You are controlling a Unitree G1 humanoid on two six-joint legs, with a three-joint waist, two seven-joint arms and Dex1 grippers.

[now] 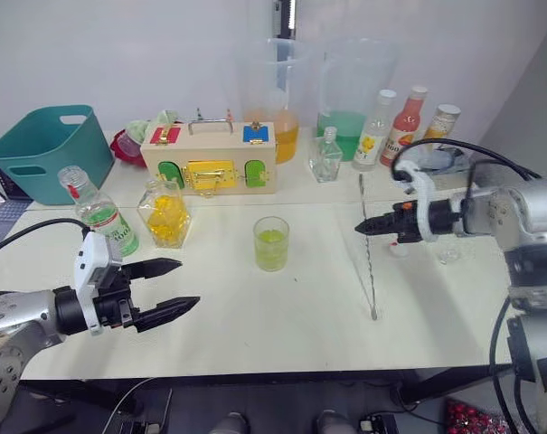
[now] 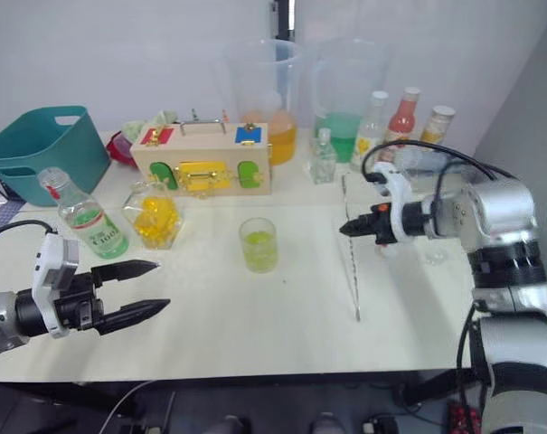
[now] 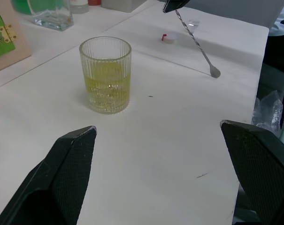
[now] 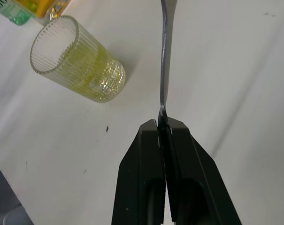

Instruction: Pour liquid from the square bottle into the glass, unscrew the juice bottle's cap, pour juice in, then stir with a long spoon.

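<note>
With the glass (image 1: 271,242) already holding yellow-green drink, I have the right gripper (image 1: 363,228) clamped on the long spoon (image 1: 367,249) just right of the glass, the left gripper (image 1: 175,285) spread empty, and putting the spoon down comes next.

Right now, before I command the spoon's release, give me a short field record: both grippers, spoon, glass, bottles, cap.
right gripper: shut on the long spoon, mid-shaft
spoon bowl: low, near the table
left gripper: open, empty
glass: upright, part-filled with yellow-green liquid
square bottle: upright, behind and right of glass
juice bottle: upright, uncapped
cap: on the table by the spoon
</note>
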